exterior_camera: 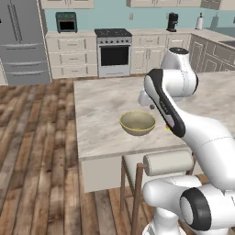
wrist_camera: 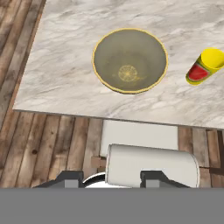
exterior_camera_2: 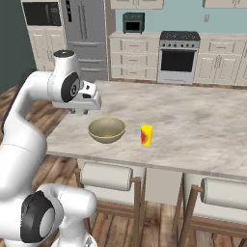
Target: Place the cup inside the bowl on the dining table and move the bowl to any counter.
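Standing upright on the dining table (exterior_camera_2: 202, 120), the cup (exterior_camera_2: 146, 135) is seen just to the right of the bowl (exterior_camera_2: 106, 129), near it but not touching, with the red patch on its side turned toward the near edge. The bowl is shown empty, its pale inside bare apart from a faint mark at the bottom, and it is set close to the near edge of the marble-look top. Nothing of the task is judged to be done: the cup is not yet lifted, the bowl is not yet filled, and the bowl is not yet carried off the table.

Above and to the left of the bowl, the gripper (exterior_camera_2: 79, 112) is held in the air, clear of both things, with the hand camera looking down on bowl and cup together. The fingertips (wrist_camera: 70, 178) are seen standing apart at the bottom of the hand view, with nothing between them, so the jaws are taken as parted and empty.

Beyond the table, the counter (exterior_camera_2: 140, 34) is seen along the teal wall, well apart, with a stove (exterior_camera_2: 178, 57) set into it. Two padded stools (exterior_camera_2: 107, 176) are tucked under the near edge of the table.
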Controlling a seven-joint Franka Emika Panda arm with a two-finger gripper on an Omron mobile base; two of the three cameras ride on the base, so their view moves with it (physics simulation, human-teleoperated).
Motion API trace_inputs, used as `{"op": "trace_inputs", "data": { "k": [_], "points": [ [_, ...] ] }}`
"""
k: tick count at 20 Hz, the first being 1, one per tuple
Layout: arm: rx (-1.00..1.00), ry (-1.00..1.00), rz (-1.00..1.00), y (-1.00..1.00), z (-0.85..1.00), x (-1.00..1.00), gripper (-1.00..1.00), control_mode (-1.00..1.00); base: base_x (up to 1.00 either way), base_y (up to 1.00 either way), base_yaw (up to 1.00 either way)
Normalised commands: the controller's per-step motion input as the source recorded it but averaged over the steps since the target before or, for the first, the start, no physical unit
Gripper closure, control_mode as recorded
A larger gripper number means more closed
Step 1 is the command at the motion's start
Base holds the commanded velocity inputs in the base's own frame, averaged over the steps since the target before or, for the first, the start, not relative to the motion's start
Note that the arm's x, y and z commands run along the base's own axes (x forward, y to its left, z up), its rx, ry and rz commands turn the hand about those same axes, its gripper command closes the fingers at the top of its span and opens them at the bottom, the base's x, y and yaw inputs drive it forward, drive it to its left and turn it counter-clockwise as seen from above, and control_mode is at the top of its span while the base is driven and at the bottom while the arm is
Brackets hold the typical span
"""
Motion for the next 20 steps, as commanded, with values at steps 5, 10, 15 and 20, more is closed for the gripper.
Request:
{"op": "trace_inputs", "data": {
  "k": [5,10,15,20],
  "points": [
    [0.00,0.00,0.00,-0.32,0.00,0.10,-1.00,-1.00,0.00,0.00,0.00],
    [0.00,0.00,0.00,-0.35,0.00,0.08,-1.00,-1.00,0.00,0.00,0.00],
    [0.00,0.00,0.00,-0.36,0.00,0.08,-1.00,-1.00,0.00,0.00,0.00],
    [0.00,0.00,0.00,-0.32,0.00,0.10,-1.00,-1.00,0.00,0.00,0.00]
  ]
}}
